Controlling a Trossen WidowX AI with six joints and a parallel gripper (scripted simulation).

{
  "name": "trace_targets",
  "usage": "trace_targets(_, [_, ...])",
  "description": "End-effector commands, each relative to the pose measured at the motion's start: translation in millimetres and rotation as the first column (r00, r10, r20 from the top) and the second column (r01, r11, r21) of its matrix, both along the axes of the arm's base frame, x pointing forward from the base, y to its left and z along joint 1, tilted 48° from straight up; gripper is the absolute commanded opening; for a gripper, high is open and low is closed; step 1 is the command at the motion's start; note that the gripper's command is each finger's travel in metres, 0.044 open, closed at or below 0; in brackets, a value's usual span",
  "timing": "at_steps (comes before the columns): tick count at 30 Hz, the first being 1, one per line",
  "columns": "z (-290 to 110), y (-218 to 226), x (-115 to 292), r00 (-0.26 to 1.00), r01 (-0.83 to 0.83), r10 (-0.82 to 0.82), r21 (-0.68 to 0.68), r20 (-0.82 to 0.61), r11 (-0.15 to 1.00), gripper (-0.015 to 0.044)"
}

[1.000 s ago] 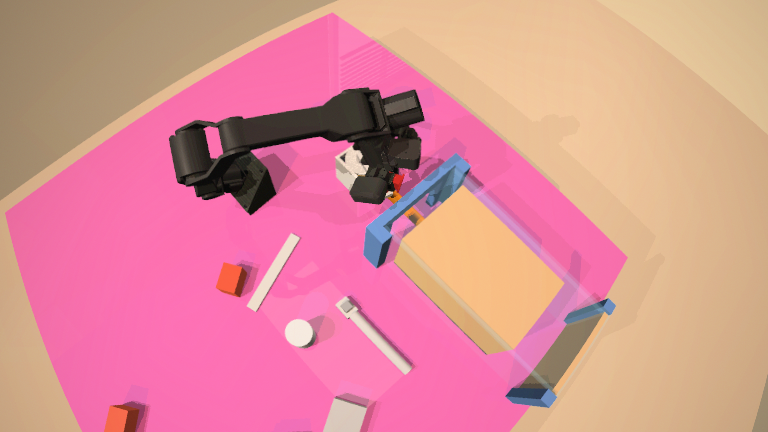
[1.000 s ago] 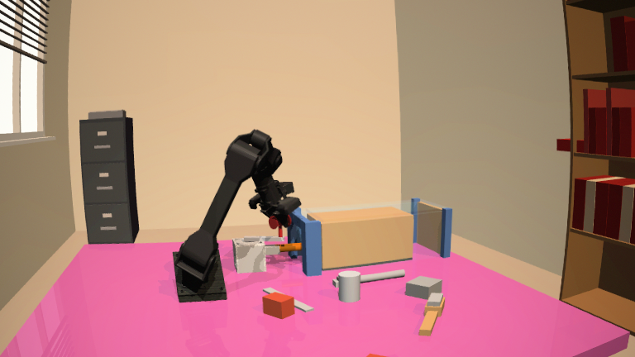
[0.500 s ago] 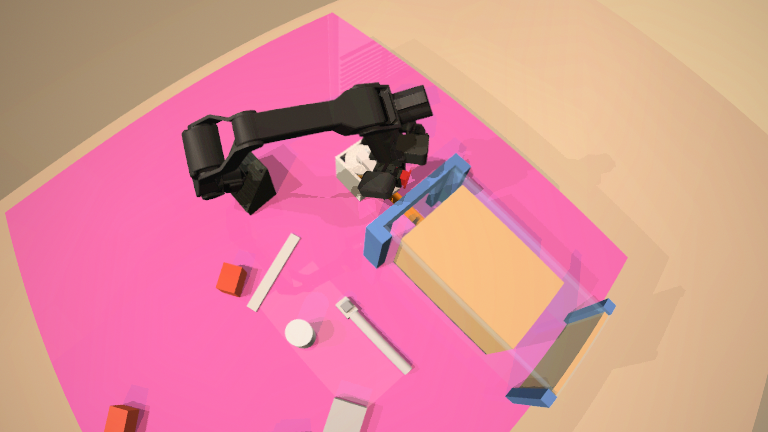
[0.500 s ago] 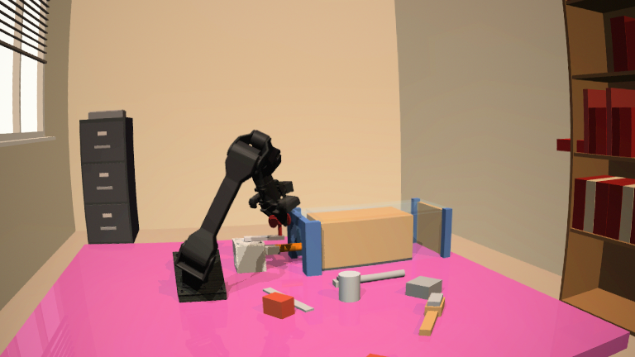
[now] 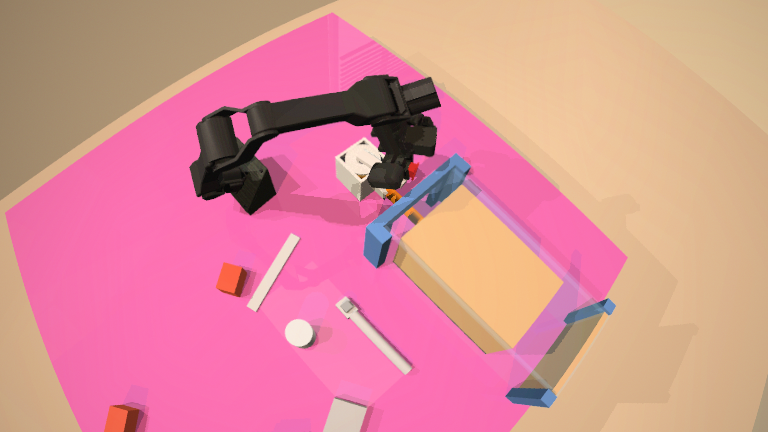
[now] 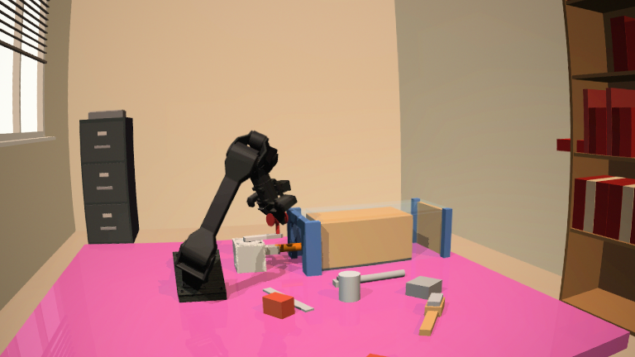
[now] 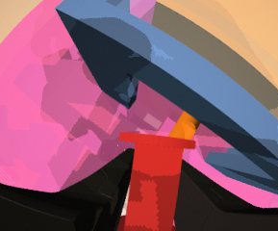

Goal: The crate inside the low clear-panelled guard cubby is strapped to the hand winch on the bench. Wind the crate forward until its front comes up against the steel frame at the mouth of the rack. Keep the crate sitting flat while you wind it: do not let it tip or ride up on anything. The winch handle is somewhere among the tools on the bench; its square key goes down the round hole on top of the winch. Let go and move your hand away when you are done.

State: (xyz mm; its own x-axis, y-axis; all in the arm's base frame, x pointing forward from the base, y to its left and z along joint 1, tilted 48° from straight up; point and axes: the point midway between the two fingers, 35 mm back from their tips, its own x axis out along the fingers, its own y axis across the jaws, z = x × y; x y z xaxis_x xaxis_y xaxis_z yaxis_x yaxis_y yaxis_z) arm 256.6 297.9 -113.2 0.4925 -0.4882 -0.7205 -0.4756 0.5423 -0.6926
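Note:
My gripper point(image 5: 403, 171) point(image 6: 276, 216) point(image 7: 150, 157) is shut on the red upright knob point(image 5: 414, 169) point(image 6: 270, 219) point(image 7: 153, 192) of the winch handle. The handle's grey arm point(image 6: 262, 237) lies on top of the white winch point(image 5: 351, 172) point(image 6: 249, 255). An orange strap point(image 5: 411, 213) point(image 6: 288, 246) point(image 7: 188, 125) runs from the winch through the blue steel frame point(image 5: 378, 243) point(image 6: 312, 249) point(image 7: 177, 58) to the tan crate point(image 5: 481, 268) point(image 6: 370, 235) point(image 7: 241, 7). The crate sits flat under the clear guard, its front close behind the frame. I cannot tell if they touch.
On the pink bench lie a white cylinder point(image 5: 299, 332) point(image 6: 348, 286), a grey rod tool point(image 5: 376, 339) point(image 6: 381, 276), a pale flat strip point(image 5: 273, 271), two red blocks point(image 5: 231, 279) point(image 6: 278, 305) point(image 5: 121, 418), a grey block point(image 5: 344, 415) point(image 6: 423, 286) and an orange-handled tool point(image 6: 431, 316).

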Motion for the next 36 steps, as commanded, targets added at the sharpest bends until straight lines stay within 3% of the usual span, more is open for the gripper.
trace_targets(1, [-11.9, 10.3, -7.2, 1.000, 0.002, -0.001, 0.025, -0.015, 1.000, 0.0000])
trace_targets(36, [-42.8, 35.5, -41.6, 1.000, 0.002, -0.001, 0.029, -0.017, 1.000, 0.0000])
